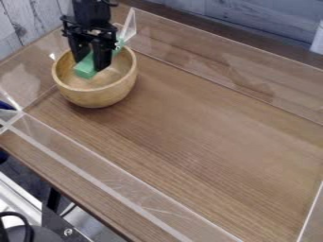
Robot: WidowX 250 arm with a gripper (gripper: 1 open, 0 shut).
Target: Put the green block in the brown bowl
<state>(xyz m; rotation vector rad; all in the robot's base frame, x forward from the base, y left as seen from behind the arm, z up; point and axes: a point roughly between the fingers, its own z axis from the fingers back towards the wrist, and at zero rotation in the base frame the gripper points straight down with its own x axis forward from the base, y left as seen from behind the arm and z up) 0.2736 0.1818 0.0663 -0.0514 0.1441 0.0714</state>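
The brown bowl (pixel 94 90) stands at the back left of the wooden table. My black gripper (pixel 89 62) points straight down into the bowl's opening. It is shut on the green block (pixel 85 67), which shows bright green between the fingers, just over the bowl's inside near its far rim. Whether the block touches the bowl's floor I cannot tell.
The wooden table top (pixel 202 132) stretches to the right and front of the bowl. Clear plastic walls (pixel 76 165) border the table at the front and left. A light wall runs behind the arm.
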